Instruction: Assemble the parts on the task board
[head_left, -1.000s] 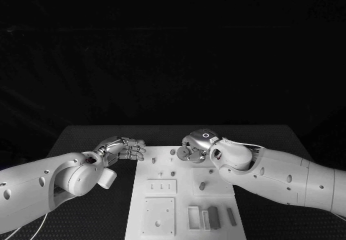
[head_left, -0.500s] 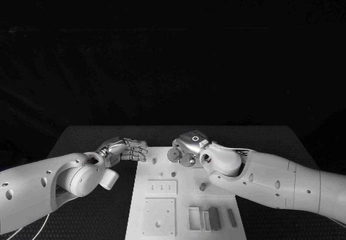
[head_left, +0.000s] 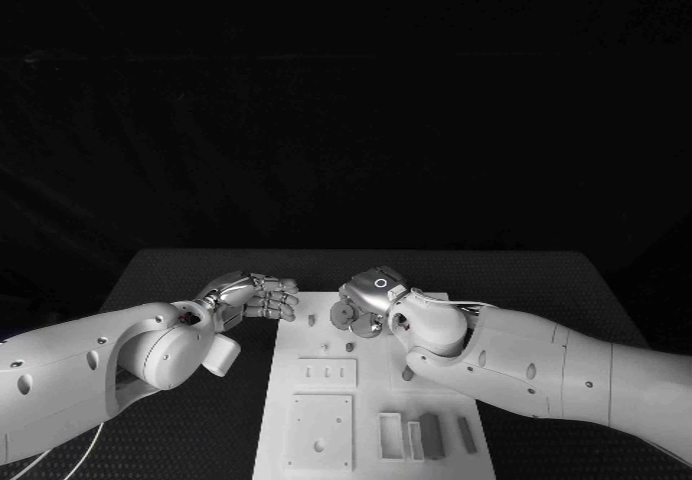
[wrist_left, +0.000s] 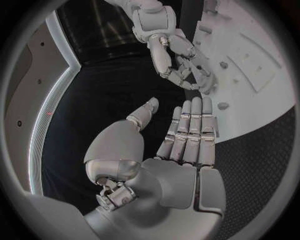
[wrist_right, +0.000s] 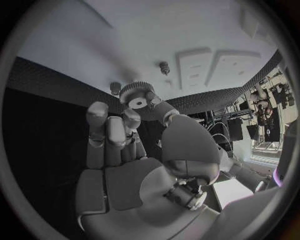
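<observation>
White task board (head_left: 325, 385) on black dotted table (head_left: 188, 275); parts (head_left: 428, 436) look grey.

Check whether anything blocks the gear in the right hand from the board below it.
Nothing visible does. The right hand holds the gear above the board, with open space between them; the left hand sits off the board's side.

Both hands crowd the task board (head_left: 289, 385)'s far end (near rows seemingly open).
</observation>
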